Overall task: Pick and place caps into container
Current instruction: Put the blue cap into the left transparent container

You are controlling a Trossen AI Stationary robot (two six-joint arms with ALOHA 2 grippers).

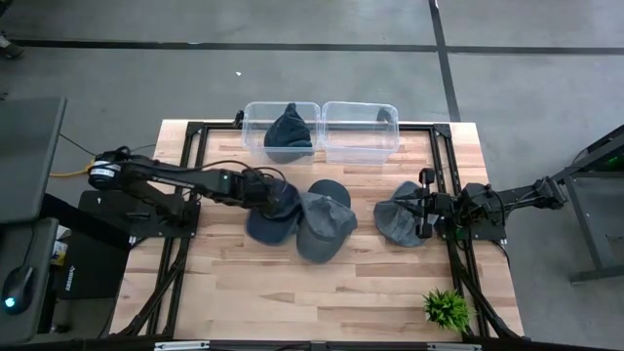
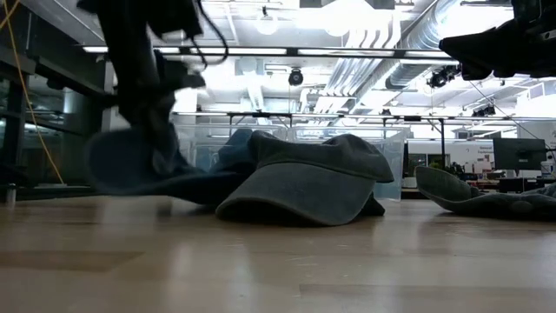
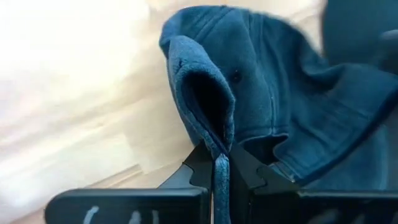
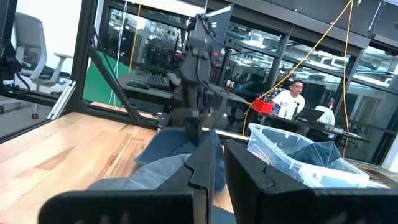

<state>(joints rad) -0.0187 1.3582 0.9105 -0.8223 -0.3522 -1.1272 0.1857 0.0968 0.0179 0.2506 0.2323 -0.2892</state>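
Note:
My left gripper point(image 1: 265, 193) is shut on a navy cap point(image 1: 271, 216) left of the table's middle. That cap shows raised at the left of the low view point(image 2: 130, 161). A grey cap point(image 1: 324, 226) rests brim down on the table next to it, and another navy cap point(image 1: 331, 190) lies just behind. A further grey cap point(image 1: 395, 219) lies flat by my right gripper point(image 1: 421, 213), which waits shut at the right edge and touches nothing that I can see. Two clear containers point(image 1: 359, 146) stand at the far edge. The left one holds a navy cap point(image 1: 290, 132). My left gripper pinches a fold of the navy cap's cloth point(image 3: 219, 146) between its two fingers point(image 3: 199, 165), several layers together. The fingers come from above, slanting down. The held part is raised, and the rest of the cap point(image 2: 200, 184) sags to the table beside the grey cap point(image 2: 304, 178).
A small green plant point(image 1: 447, 307) stands at the near right corner. Black frame rails point(image 1: 185, 175) run along the table's left and right sides. Bare wood lies along the near edge. A person point(image 4: 292, 99) sits at a desk beyond the table.

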